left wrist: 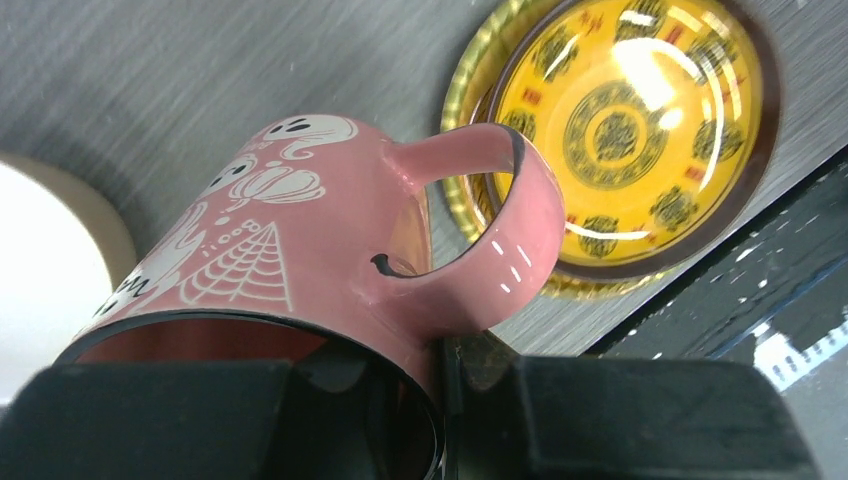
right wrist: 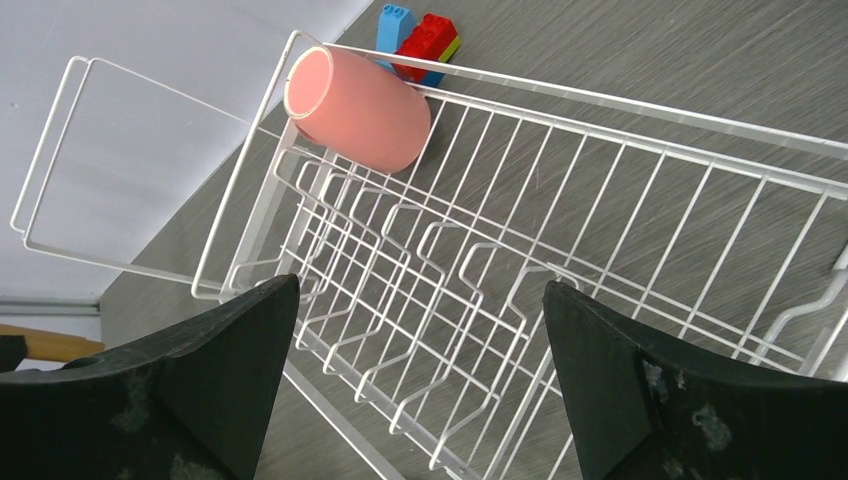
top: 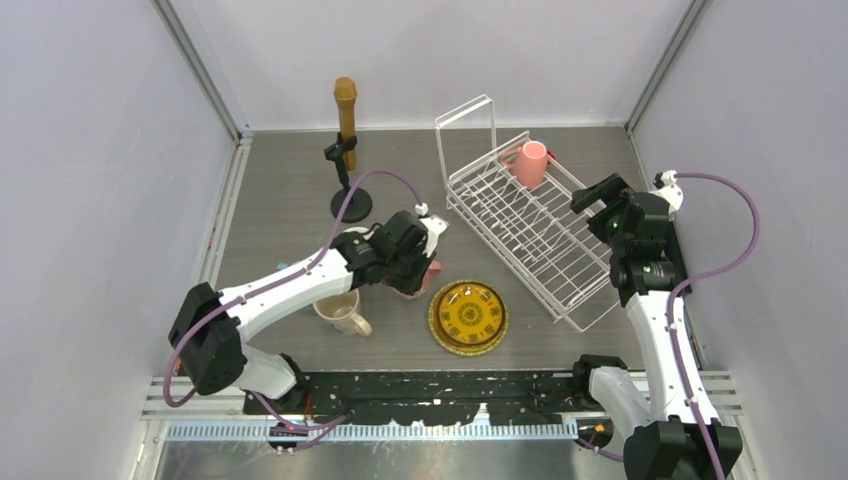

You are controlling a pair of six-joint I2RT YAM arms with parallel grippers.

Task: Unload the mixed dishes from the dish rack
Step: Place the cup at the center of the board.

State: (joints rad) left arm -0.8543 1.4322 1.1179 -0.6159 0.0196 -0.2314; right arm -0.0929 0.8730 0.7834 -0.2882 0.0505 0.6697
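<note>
left end effector (left wrist: 445,372) clamps ghost-print mug (left wrist: 300,230) rim | right end effector (right wrist: 420,290) wide apart over dish rack (right wrist: 600,100)

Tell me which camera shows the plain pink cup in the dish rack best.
Right wrist view: the plain pink cup shows large, side and one flat end clear, at a corner of the dish rack. Top external shows it small at the rack's far end. Left wrist shows only a patterned pink mug instead.

Top view: patterned pink mug (top: 434,272) mostly hidden under left tool (top: 412,262).
</note>
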